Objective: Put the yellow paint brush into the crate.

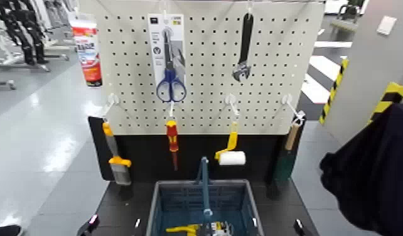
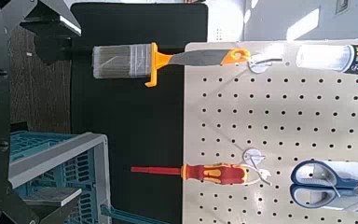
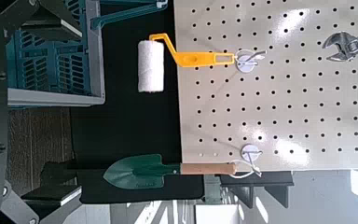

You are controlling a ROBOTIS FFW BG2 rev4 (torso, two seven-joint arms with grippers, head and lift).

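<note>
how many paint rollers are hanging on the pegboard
1. The yellow-handled roller with a white cylindrical sleeve hangs from the hook right of centre in the head view, between the red-and-yellow screwdriver and the wooden-handled green trowel. No other hanging roller shows.

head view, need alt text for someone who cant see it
A yellow paint brush hangs on a pegboard, left of a screwdriver, paint roller and trowel, with scissors and wrench above. Below stands a blue-grey crate holding a few items. The open left gripper and right gripper wait low, at its left and right.
</note>
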